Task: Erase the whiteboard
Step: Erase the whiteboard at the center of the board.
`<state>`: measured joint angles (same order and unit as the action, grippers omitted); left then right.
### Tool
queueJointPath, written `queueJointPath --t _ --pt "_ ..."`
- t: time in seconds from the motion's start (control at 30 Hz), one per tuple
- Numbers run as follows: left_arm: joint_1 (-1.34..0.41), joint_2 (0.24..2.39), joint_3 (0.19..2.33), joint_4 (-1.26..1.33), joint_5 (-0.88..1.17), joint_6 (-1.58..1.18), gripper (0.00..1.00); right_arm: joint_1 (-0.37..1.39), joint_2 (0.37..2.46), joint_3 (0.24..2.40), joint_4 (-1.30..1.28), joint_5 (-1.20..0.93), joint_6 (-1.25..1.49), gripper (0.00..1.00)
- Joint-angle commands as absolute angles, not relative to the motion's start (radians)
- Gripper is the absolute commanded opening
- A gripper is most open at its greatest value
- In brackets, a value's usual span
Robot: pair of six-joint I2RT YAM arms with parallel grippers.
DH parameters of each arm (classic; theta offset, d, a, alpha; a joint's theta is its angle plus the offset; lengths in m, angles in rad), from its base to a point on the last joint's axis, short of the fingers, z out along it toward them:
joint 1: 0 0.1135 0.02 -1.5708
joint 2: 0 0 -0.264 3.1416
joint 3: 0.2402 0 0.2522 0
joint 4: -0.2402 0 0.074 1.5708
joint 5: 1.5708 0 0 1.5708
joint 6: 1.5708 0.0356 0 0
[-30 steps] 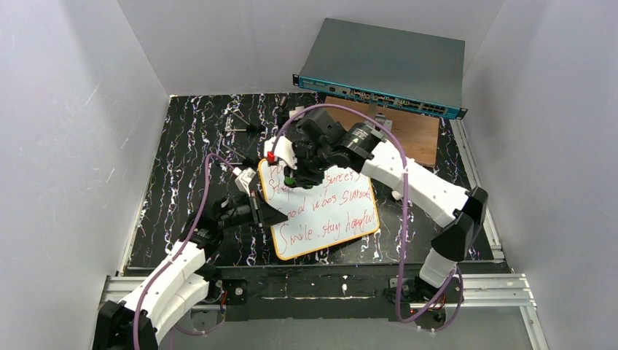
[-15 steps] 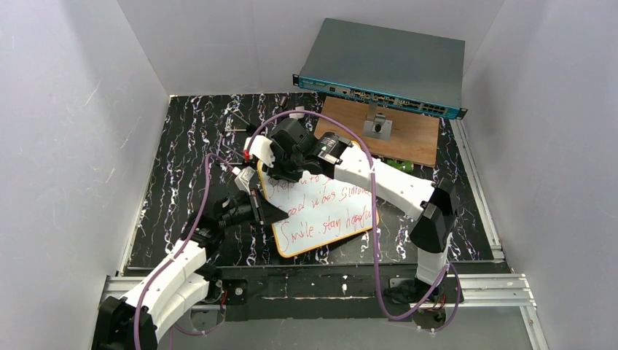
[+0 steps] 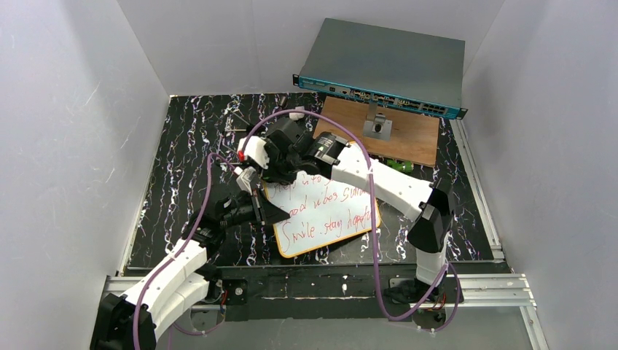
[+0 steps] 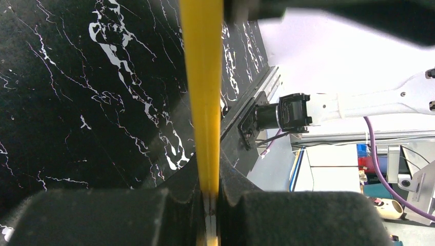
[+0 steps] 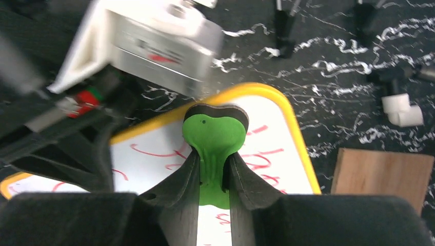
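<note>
Because the left hand [image 4: 209,201] is fully closed on nothing more than the thin orange-yellow frame [image 4: 203,77] of the whiteboard [image 3: 328,219], the likeliest trouble, as I judge it, is the board pivoting or slipping out of that pinch once a wiping stroke pushes across it. The board is held askew above the black marbled desk [image 3: 182,153], between the two arms, and it has no other restraint that I can see. A second risk comes from crowding. The right hand [image 5: 214,174] works at the board's far-left corner, just beside the left hand, so a stroke drawn toward that side could knock the two together or run the eraser [image 5: 215,130] off over the frame. Pressing too hard could also twist the eraser in its grip. The right hand's jaws stand only a little apart, clamped on the narrow green stem of the eraser. Its dark-edged head sits over the corner of the board, close to the frame. Whether the pad actually touches the surface I cannot tell. Red handwriting [image 3: 321,211] covers most of the board, so the erasing looks barely begun.
</note>
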<state>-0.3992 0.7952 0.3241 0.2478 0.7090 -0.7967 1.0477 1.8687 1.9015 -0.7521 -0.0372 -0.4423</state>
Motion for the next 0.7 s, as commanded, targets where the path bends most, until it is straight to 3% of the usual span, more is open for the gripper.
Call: queueJointPath --t 0.0,0.1,0.3,0.67 --pt "-0.406 0.777 0.344 0.365 0.756 -0.770 0.00 1.075 1.893 1.958 -0.745 -0.055 -0.419 0.01" --pt "-0.407 0.768 0.343 0.358 0.753 -0.768 0.00 1.046 1.892 1.949 -0.691 0.085 -0.375 0.01" --pt "-0.408 0.765 0.342 0.359 0.753 -0.766 0.00 0.988 1.879 1.909 -0.654 0.153 -0.355 0.01" --pt "-0.410 0.769 0.359 0.334 0.761 -0.749 0.00 1.056 1.872 1.897 -0.855 -0.265 -0.527 0.01"
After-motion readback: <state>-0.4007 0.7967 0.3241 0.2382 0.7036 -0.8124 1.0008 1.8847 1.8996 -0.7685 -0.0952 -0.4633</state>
